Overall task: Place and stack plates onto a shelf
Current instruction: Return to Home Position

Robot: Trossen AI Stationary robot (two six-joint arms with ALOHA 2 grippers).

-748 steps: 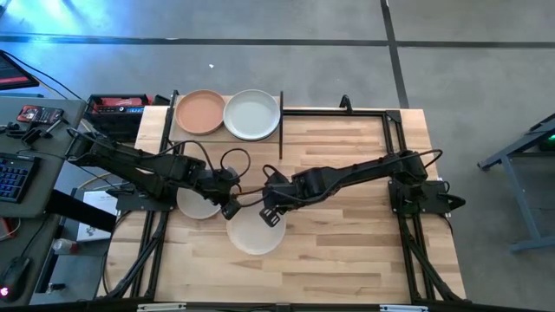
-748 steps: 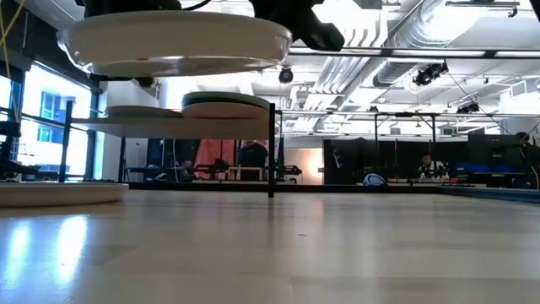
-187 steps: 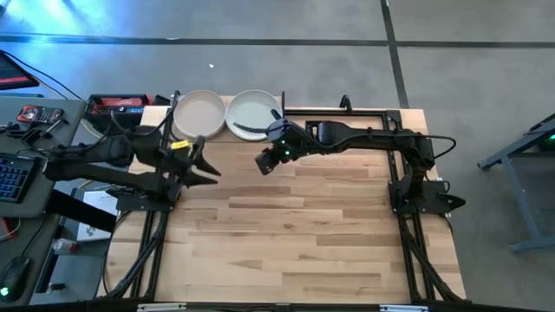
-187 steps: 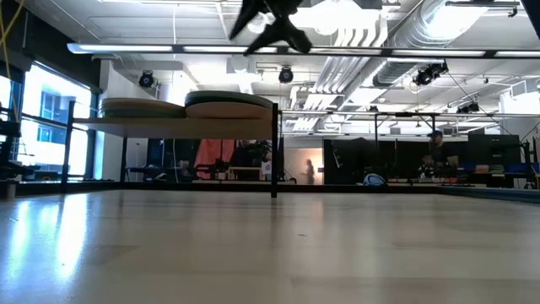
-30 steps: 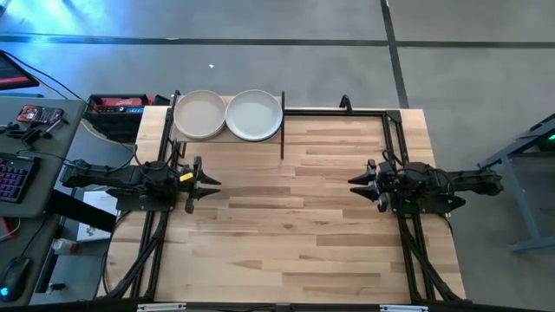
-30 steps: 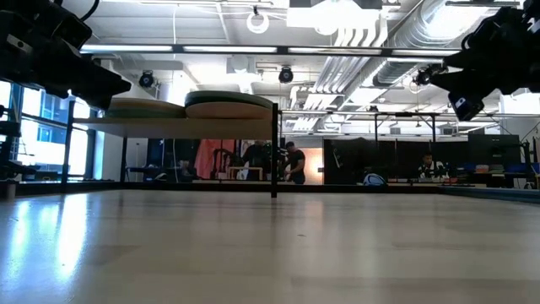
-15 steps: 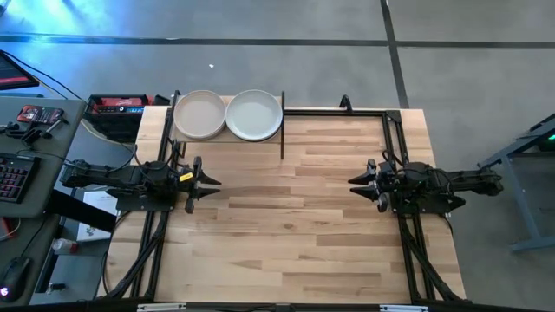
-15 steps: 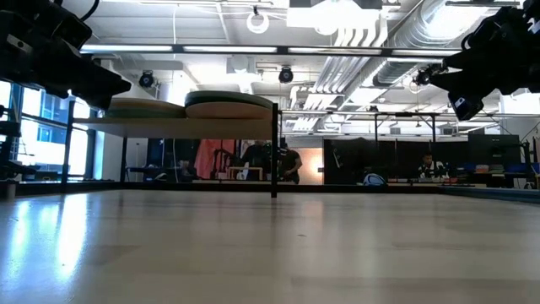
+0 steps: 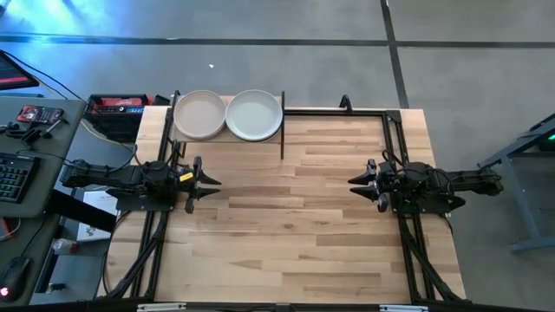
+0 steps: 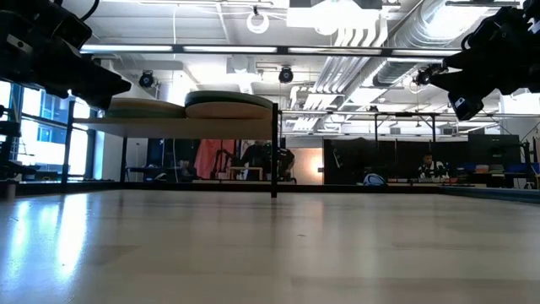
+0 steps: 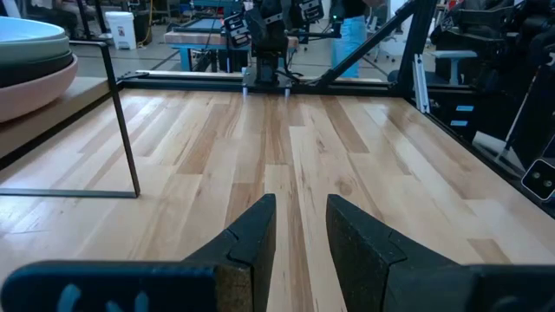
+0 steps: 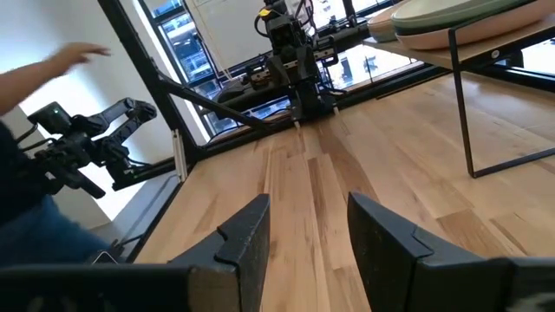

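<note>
On the shelf [image 10: 169,127] two stacks of plates [image 9: 254,114] sit side by side; left pincer [image 11: 300,208] and right pincer [image 12: 308,206] (at opposite desk [image 9: 295,230] edges) hover spread, empty.

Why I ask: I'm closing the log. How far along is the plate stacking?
Done: two stacks sit on the small light-wood shelf with black legs, topped by a beige round matte plate and a pale round matte plate; none shows on the butcher-block tabletop. In hand: nothing; the left gripper and right gripper are open and empty at the table's sides. Left: nothing visible.
</note>
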